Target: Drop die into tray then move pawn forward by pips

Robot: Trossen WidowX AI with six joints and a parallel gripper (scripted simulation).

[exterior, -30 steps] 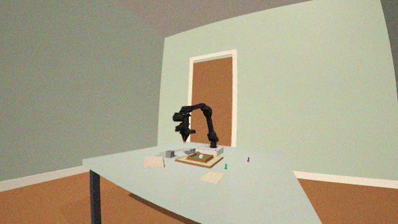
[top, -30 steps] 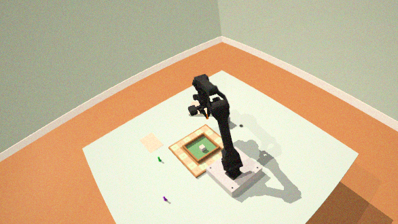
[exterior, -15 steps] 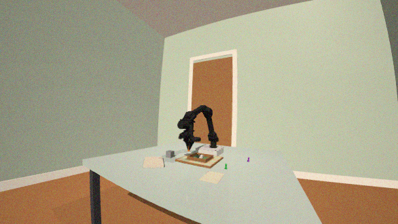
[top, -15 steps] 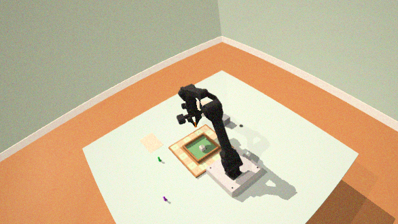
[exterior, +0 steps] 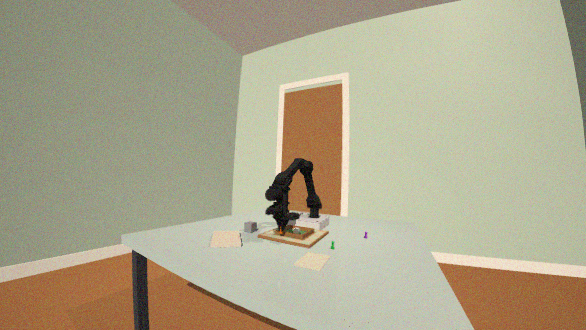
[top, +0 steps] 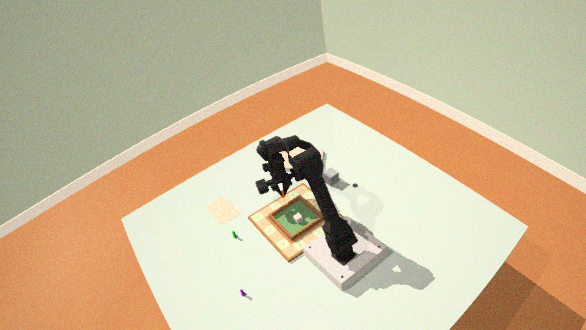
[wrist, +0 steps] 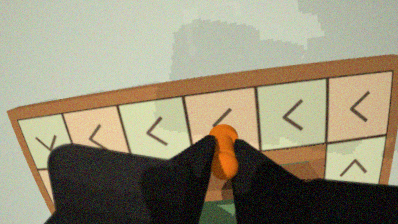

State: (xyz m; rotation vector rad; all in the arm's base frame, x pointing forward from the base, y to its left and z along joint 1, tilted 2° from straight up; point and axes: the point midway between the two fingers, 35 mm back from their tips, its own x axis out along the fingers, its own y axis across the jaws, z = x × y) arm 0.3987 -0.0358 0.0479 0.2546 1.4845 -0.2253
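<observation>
My gripper (top: 283,194) (exterior: 281,232) (wrist: 223,145) is shut on the orange pawn (wrist: 225,162). In the wrist view the pawn stands over the row of arrow squares, in front of the tan square third from the right-hand corner; whether it touches the board cannot be told. The board (top: 290,259) (exterior: 305,245) (wrist: 120,97) has a ring of arrow squares around the dice tray (top: 293,237) (exterior: 305,236). The whitish die (top: 298,217) lies on the green floor of the tray; its pips are too small to read. Part of the tray is hidden by the fingers in the wrist view.
A green pawn (top: 234,234) (exterior: 332,245) and a purple pawn (top: 243,293) (exterior: 365,235) stand on the table. A grey block (top: 331,174) (exterior: 250,227) is beyond the board. Flat tan squares (top: 223,210) (exterior: 312,260) (exterior: 225,239) lie near it.
</observation>
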